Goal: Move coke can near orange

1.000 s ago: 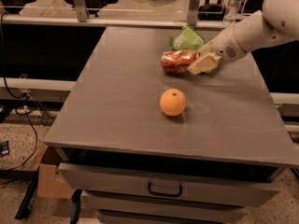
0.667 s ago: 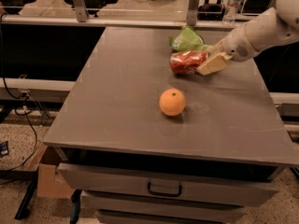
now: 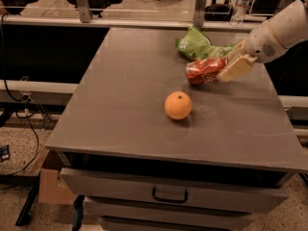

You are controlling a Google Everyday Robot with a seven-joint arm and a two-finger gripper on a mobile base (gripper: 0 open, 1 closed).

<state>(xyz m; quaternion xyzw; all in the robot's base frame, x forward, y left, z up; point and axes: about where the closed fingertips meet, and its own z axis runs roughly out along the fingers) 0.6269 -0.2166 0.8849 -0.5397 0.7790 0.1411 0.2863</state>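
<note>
The coke can point(image 3: 204, 70), red with white lettering, lies on its side in the camera view, at the right of the grey table point(image 3: 120, 105). My gripper point(image 3: 225, 72) comes in from the upper right on a white arm and is shut on the can's right end; a cream finger point(image 3: 236, 67) covers that end. I cannot tell whether the can touches the tabletop. The orange point(image 3: 178, 105) sits on the table, below and left of the can, about one can length away.
A green chip bag point(image 3: 201, 46) lies just behind the can. A water bottle point(image 3: 239, 5) and chairs stand beyond the table's far edge. Drawers with a handle point(image 3: 170, 195) are under the front edge. A cardboard box point(image 3: 48, 184) is on the floor at left.
My gripper and the coke can have moved together to the right and slightly toward the front. The orange and the chip bag have not moved.
</note>
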